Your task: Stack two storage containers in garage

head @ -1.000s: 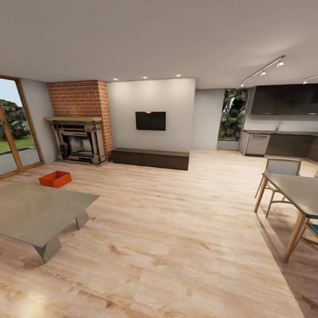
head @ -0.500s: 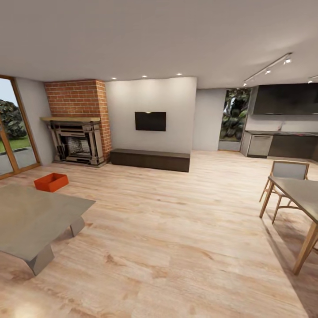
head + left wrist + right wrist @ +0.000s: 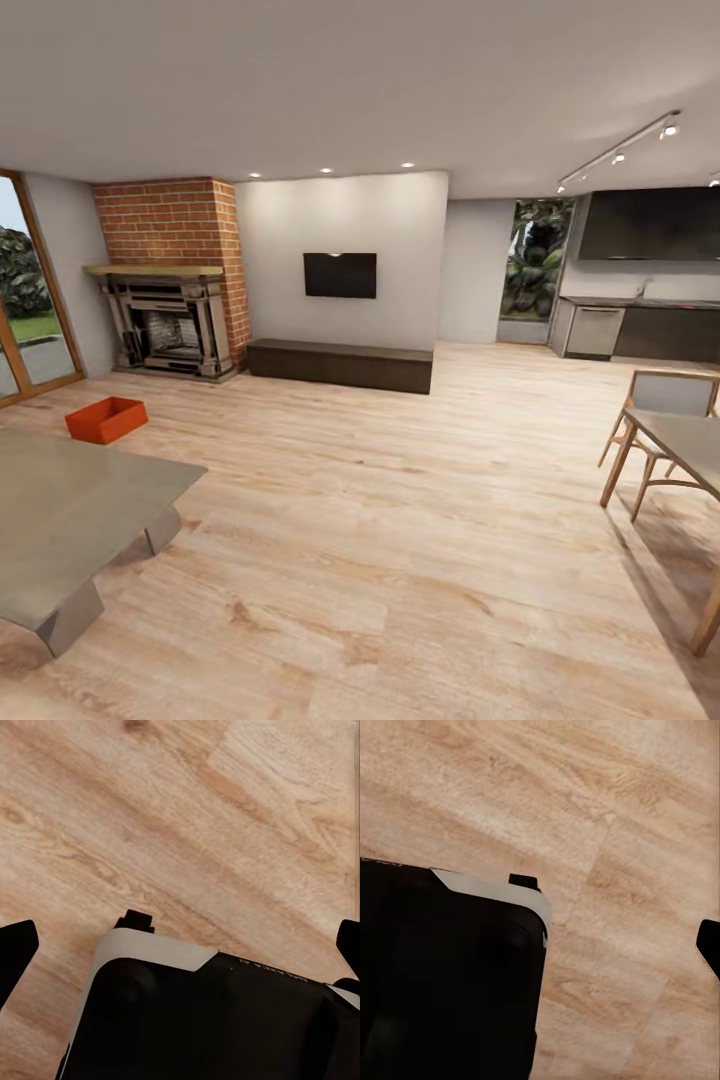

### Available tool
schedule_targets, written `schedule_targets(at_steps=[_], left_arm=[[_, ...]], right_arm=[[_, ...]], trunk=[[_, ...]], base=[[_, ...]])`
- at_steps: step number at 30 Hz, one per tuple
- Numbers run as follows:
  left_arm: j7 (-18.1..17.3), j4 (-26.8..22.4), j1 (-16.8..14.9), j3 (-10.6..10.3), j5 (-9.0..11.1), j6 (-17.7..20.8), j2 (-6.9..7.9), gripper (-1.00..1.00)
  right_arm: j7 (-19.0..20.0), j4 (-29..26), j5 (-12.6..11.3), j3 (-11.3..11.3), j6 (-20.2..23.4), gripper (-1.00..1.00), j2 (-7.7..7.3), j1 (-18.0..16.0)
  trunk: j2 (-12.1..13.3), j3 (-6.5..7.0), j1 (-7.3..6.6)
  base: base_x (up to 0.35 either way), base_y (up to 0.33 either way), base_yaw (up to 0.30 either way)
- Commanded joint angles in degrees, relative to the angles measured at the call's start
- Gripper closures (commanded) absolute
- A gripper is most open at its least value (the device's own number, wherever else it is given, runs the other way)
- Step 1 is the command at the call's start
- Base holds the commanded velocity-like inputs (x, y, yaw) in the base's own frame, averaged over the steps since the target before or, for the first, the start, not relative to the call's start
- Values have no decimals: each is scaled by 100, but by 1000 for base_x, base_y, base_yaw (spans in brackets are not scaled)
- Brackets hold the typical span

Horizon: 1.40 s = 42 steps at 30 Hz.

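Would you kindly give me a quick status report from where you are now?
Left gripper open, empty. One orange-red rectangular bin on living-room planks by brick fireplace. Grey low table near the path.

Light wood plank flooring (image 3: 615, 810) is seen from above, with grain running diagonally and plank seams visible; one seam is crossed by a short butt joint near the middle. A large black body of the robot (image 3: 442, 982) is seen over the flooring, capped along its upper edge by a pale grey-white rim (image 3: 502, 894) that curves round at the corner. A small black tab (image 3: 523, 880) is seen projecting just beyond that rim. A dark finger tip (image 3: 709, 945) is seen at the frame edge, well apart from the black body; its partner cannot be made out, so the spread of the fingers cannot be judged. Nothing is seen between the fingers and the flooring.
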Motion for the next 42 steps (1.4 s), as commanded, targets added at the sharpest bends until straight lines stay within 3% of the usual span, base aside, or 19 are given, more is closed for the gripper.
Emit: schedule_targets(at_steps=[1,12,16,19,35,39,40,42], left_arm=[[19,-1,-4,-49,44,-7,-3,-100],[20,-1,-4,-49,43,-7,-4,-100],[20,-1,-4,-49,43,-7,-4,-100],[20,-1,-4,-49,43,-7,-4,-100],[19,-1,-4,-49,43,-7,-4,-100],[19,3,-4,-49,48,-7,-4,-100],[17,9,22,-47,51,5,-4,-100],[18,9,48,-48,51,31,-4,-100]], right_arm=[[-26,18,5,35,-26,-100,2,-10],[-19,18,38,42,-26,-100,0,-9],[-22,21,436,35,-26,-100,2,-9],[-24,21,512,34,-26,-100,2,-9],[-40,18,501,-9,-73,-100,2,-13],[-42,18,376,-30,-84,-100,-23,-10],[-39,18,-263,-76,-73,-100,-56,-10],[-37,18,-436,-78,-63,-100,-62,-9]], trunk=[[-8,-10,5],[-8,-10,5],[-8,-10,5],[-8,-10,5],[-8,-10,5],[-8,-10,5],[-8,-10,5],[-8,-10,5]], base=[[326,0,0],[326,0,0],[326,0,0],[326,0,0],[326,0,0],[326,0,0],[326,0,0],[326,0,0]])
